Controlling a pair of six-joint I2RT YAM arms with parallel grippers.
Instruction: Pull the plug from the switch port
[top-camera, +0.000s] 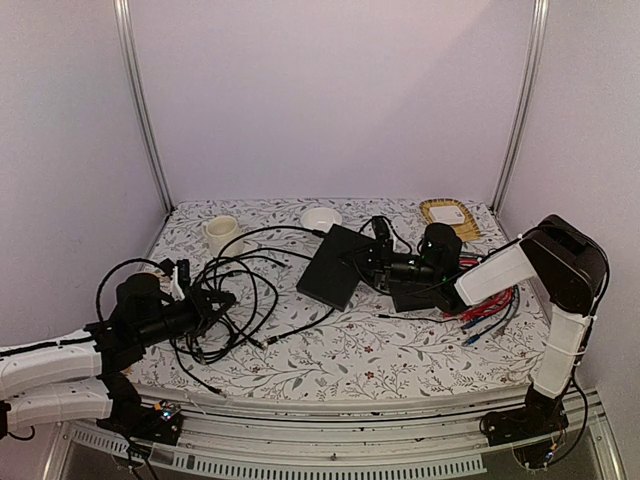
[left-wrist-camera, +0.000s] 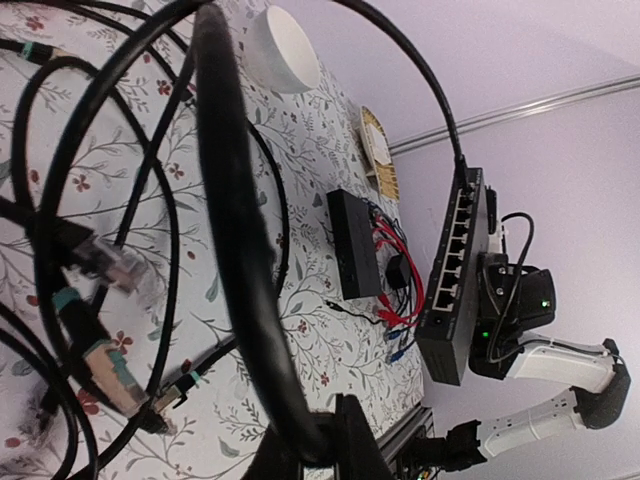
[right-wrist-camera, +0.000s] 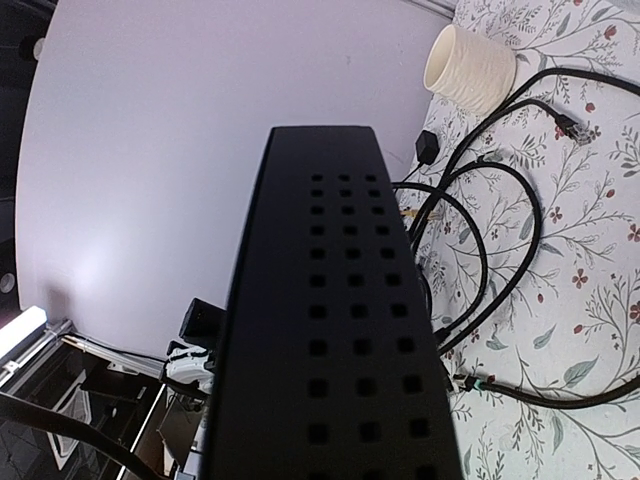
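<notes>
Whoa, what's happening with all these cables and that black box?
Two robot arms are working on unplugging a cable. The right fingers hold the switch, a flat black box, raised in the air. The left fingers are shut on a thick black cable that loops round to the switch's end port. The plug still sits in that port, not yet pulled out.

Floral table (top-camera: 380, 350) with cables (top-camera: 240, 262), mug (top-camera: 220, 235), bowl (top-camera: 321, 217), box (left-wrist-camera: 352, 245)
</notes>
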